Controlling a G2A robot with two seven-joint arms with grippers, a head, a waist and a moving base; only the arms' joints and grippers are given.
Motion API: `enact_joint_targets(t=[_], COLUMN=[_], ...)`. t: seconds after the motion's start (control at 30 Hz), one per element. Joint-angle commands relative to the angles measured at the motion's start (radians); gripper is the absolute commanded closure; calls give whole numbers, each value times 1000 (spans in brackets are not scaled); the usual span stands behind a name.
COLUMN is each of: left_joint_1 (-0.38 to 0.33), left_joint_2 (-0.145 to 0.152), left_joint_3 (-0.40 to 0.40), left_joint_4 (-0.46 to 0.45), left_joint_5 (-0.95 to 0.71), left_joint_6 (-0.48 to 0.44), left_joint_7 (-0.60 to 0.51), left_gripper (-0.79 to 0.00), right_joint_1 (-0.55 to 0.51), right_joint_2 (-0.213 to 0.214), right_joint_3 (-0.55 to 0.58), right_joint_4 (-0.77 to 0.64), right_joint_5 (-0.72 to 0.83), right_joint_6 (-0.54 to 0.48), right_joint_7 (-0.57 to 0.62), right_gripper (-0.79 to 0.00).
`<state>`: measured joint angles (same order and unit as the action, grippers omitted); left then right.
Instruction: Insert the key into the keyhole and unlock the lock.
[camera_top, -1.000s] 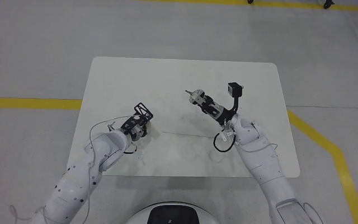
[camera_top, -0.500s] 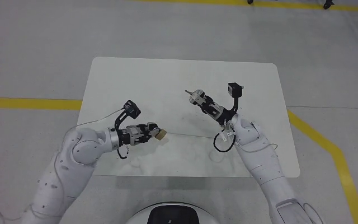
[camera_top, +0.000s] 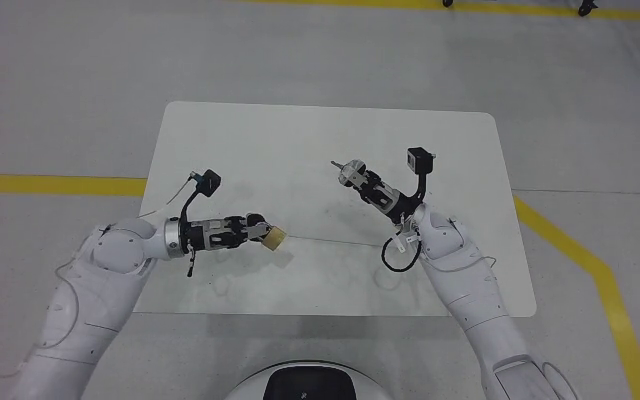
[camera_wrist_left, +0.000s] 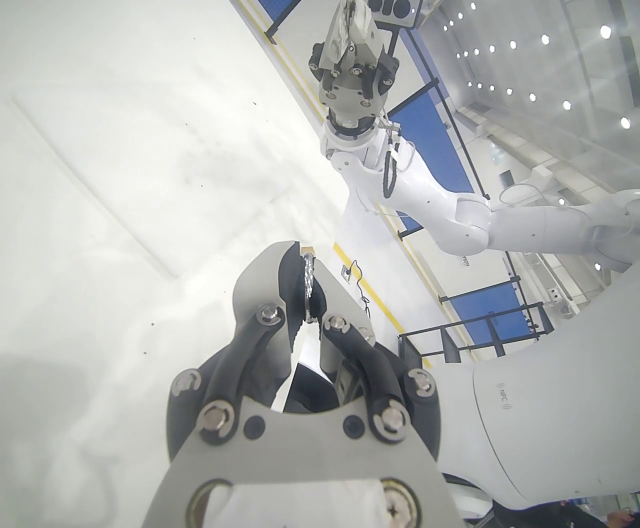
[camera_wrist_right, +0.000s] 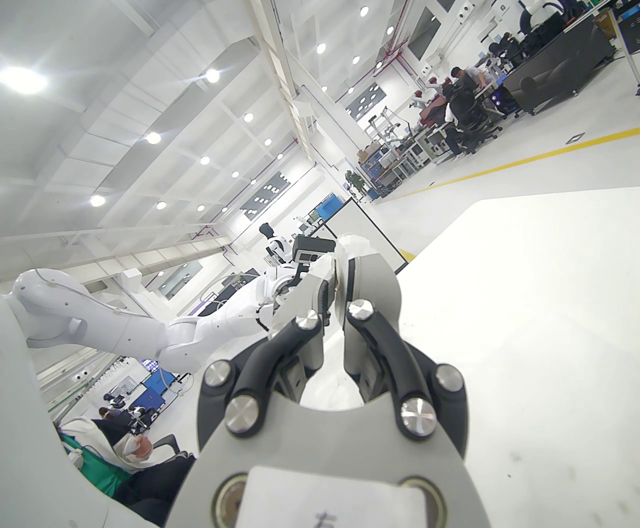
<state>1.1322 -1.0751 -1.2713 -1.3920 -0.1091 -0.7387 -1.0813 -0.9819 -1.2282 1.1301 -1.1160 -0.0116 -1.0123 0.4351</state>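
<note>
Above the left middle of the white table (camera_top: 300, 130), my left gripper (camera_top: 256, 233) is shut on a small brass lock (camera_top: 273, 237), whose body points toward the right arm. In the left wrist view the fingers (camera_wrist_left: 265, 285) pinch the lock's metal shackle (camera_wrist_left: 307, 285), and a sliver of brass (camera_wrist_left: 307, 247) shows past the tips. My right gripper (camera_top: 352, 174) hovers over the table's middle, shut on a small key (camera_top: 338, 164) whose tip sticks out toward the far left. In the right wrist view the gripper (camera_wrist_right: 340, 282) is pressed together and the key is hidden between its fingers.
The table's front edge (camera_top: 340, 312) lies close under both forearms. Bare tabletop lies between the two grippers and toward the far side. In the left wrist view the right gripper (camera_wrist_left: 345, 30) hangs farther off above the table.
The left arm rose from the table with the lock in its gripper, swung its elbow outward and drew the lock slightly left. The right arm and key have kept still.
</note>
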Motion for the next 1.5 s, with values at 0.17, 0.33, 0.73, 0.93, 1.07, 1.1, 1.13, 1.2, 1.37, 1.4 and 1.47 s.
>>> enact_joint_targets(t=[0.17, 0.33, 0.73, 0.93, 1.07, 1.1, 1.13, 1.2, 1.37, 1.4, 1.47], left_joint_1=[8, -134, -534, -596, -620, -624, -627, -629, -629, -629, -630], left_joint_2=[-13, -44, -181, -227, -241, -243, -245, -249, -259, -261, -264], left_joint_3=[36, 129, 401, 430, 423, 420, 418, 415, 411, 412, 411], left_joint_4=[-58, 71, 520, 670, 737, 749, 759, 772, 791, 793, 798], left_joint_5=[7, -265, -546, -620, -650, -655, -660, -670, -677, -674, -671], left_joint_6=[118, 323, 566, 520, 491, 487, 482, 475, 464, 460, 455], left_joint_7=[167, 107, -23, -42, -74, -85, -94, -114, -141, -144, -145], left_gripper=[0, 0, 0, 0, 0, 0, 0, 0, 0, 0, 0], right_joint_1=[-10, -10, 30, 52, 62, 64, 65, 69, 72, 72, 76], right_joint_2=[-4, -18, -60, -65, -61, -61, -62, -64, -71, -72, -73], right_joint_3=[14, 26, -108, -140, -135, -132, -130, -125, -134, -140, -147], right_joint_4=[-28, -44, -38, -3, 14, 19, 24, 32, 42, 41, 43], right_joint_5=[11, -13, -83, -65, -51, -56, -60, -76, -110, -107, -106], right_joint_6=[42, 75, 31, 0, 0, 0, 1, 5, 9, 3, 0], right_joint_7=[-70, -220, -211, -136, -102, -107, -114, -131, -150, -142, -130], right_gripper=[0, 0, 0, 0, 0, 0, 0, 0, 0, 0, 0])
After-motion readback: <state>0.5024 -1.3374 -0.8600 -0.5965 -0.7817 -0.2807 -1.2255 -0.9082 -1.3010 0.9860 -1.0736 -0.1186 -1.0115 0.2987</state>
